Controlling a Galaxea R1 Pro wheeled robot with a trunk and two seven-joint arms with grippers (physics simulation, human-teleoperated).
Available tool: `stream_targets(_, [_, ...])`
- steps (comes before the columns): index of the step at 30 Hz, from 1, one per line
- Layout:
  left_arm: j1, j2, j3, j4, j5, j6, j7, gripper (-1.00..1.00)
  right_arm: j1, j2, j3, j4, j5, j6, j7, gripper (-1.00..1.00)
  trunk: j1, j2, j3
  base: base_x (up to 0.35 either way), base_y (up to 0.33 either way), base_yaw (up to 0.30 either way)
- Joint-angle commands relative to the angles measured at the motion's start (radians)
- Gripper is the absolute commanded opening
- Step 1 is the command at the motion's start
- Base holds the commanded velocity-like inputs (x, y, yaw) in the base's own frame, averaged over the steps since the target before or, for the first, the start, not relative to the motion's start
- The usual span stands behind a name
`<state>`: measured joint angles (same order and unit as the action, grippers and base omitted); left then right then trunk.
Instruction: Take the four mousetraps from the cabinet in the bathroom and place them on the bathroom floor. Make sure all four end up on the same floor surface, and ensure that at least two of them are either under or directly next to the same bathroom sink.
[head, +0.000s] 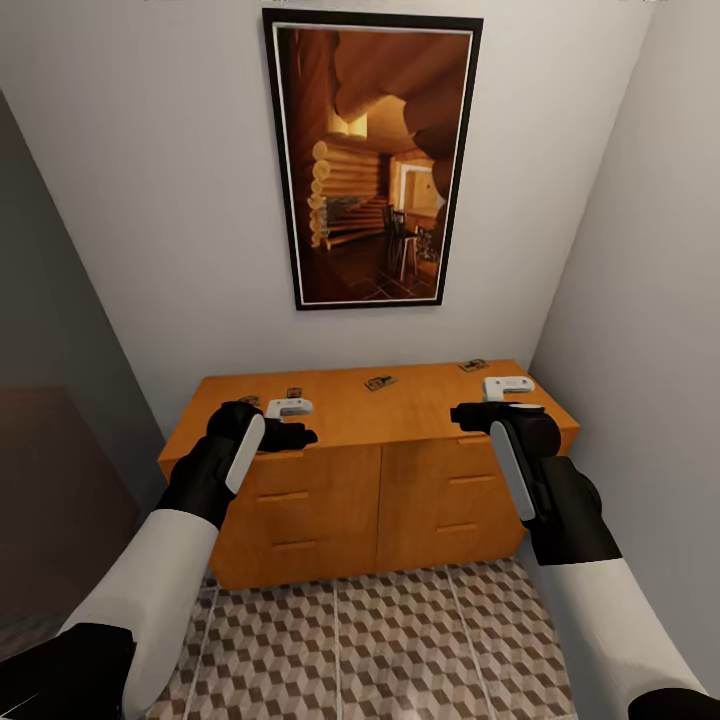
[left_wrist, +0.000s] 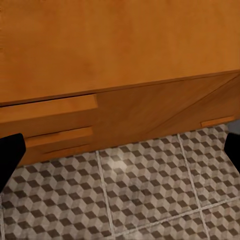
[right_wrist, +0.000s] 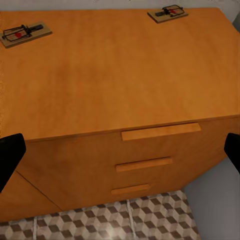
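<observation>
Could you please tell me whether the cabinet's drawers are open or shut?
Shut. In the head view every drawer front of the cabinet sits flush; none is pulled out. The right wrist view shows the same, handles level with the face.

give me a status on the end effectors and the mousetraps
Left end effector and right end effector open, empty, over the cabinet's front edge. Mousetraps lie untouched on its top. Nothing in the way.

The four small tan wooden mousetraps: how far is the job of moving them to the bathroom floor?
Done: nothing; the robot only faces the wide orange-brown wooden cabinet. Mousetraps lie on its top, one near the right rear, one mid-top, one further left; a possible fourth hides by the left gripper. In hand: both the left and the right gripper hover open and empty. Left: carrying all to the cube-patterned tile floor.
</observation>
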<state>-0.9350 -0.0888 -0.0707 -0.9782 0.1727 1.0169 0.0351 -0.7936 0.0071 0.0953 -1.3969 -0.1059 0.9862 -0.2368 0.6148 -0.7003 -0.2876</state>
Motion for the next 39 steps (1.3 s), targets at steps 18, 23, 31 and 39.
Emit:
stream_targets(18, [-0.001,0.005,-0.004,0.099,0.004,0.003,0.005,1.00,-0.001,0.001,0.001,0.002,-0.011,0.002,-0.009,1.00,-0.069,0.125,0.055,0.000,0.000,0.000])
stream_targets(23, [-0.001,0.005,-0.004,0.121,0.004,0.003,0.005,1.00,-0.001,0.001,0.001,0.002,-0.011,0.002,-0.009,1.00,-0.088,0.160,0.071,0.000,0.000,0.000])
stream_targets(31, [-0.001,0.007,-0.002,0.124,0.003,0.003,0.005,1.00,-0.001,0.001,0.001,0.005,-0.012,0.002,-0.008,1.00,-0.119,0.216,0.096,0.000,0.000,0.000])
stream_targets(39, [-0.002,0.007,-0.001,0.122,0.001,0.003,0.005,1.00,-0.001,0.003,0.001,0.009,-0.013,0.002,-0.007,1.00,-0.149,0.272,0.121,0.000,0.000,0.000])
